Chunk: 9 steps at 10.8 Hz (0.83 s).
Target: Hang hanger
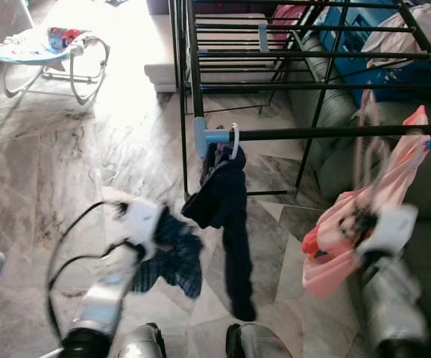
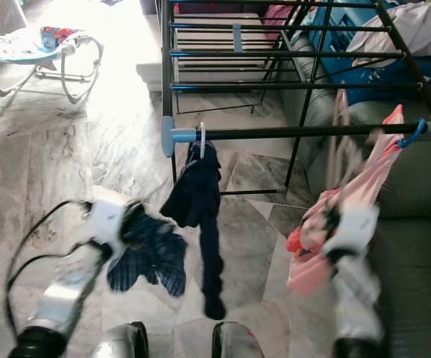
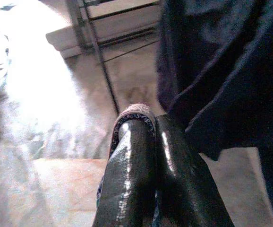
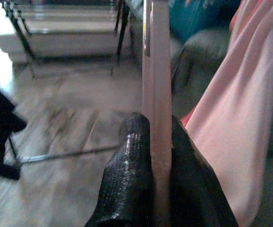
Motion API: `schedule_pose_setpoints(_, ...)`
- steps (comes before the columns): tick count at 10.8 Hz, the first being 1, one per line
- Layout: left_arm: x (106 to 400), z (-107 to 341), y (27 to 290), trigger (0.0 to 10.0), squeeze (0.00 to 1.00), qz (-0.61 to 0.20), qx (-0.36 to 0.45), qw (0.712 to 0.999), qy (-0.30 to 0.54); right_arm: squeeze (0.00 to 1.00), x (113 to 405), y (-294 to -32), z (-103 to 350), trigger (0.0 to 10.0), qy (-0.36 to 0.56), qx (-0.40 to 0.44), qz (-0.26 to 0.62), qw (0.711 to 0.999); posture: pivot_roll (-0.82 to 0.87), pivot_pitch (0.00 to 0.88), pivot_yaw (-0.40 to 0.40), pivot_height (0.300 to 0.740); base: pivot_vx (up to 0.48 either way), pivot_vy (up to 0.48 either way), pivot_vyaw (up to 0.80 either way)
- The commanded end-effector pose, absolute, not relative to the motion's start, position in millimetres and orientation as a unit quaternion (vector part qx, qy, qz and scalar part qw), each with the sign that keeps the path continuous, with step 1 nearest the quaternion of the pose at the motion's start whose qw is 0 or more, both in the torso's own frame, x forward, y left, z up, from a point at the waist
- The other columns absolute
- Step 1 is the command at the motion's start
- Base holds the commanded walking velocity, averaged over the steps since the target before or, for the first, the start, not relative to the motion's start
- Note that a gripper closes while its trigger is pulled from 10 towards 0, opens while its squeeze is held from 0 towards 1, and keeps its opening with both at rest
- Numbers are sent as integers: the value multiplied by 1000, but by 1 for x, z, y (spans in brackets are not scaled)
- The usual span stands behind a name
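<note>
Because its hook must reach the rail (image 1: 327, 133) at centre frame, my right gripper (image 4: 157, 127) clamps the pink hanger (image 4: 156, 71) upright; my left gripper (image 3: 148, 127) pinches checked cloth (image 1: 172, 257) aside, lower left.

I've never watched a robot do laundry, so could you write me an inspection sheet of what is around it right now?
Surface: grey marbled floor.
Job's things: pink hanger; pink garment and dark garment hanging from the drying rack rail.
Clutter: baby bouncer.
Grippers: right gripper shut on the pink hanger; left gripper shut on plaid cloth.
Cables: black cable looping along the left arm.
Surroundings: grey sofa under the rack.
</note>
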State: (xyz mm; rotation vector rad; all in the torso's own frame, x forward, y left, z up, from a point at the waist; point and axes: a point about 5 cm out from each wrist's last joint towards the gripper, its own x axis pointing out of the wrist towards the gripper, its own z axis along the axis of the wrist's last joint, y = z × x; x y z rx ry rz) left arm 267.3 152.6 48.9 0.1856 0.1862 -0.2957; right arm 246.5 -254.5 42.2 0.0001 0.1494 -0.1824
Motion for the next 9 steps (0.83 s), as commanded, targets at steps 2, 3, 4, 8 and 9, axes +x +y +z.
schedule_pose_setpoints(2,270,53,153,10000,0,-136,88,984,78,0,239,-239,32,10000,99,5,-60,993,-53,133,-53,740,0,0,0)
schedule_pose_setpoints(3,269,54,149,10000,0,-137,86,984,73,0,238,-230,28,10000,118,4,-26,993,-45,141,-59,740,0,0,0)
schedule_pose_setpoints(4,269,55,147,10000,0,-138,86,984,69,0,238,-229,29,10000,122,2,-12,992,-44,146,-62,740,0,0,0)
schedule_pose_setpoints(8,262,54,148,10000,0,-143,89,983,73,0,244,-251,24,10000,218,-7,2,976,-37,166,-45,740,0,0,0)
schedule_pose_setpoints(9,262,52,148,10000,0,-145,91,982,78,0,249,-250,27,10000,213,-15,11,977,-39,163,-45,740,-251,0,0)
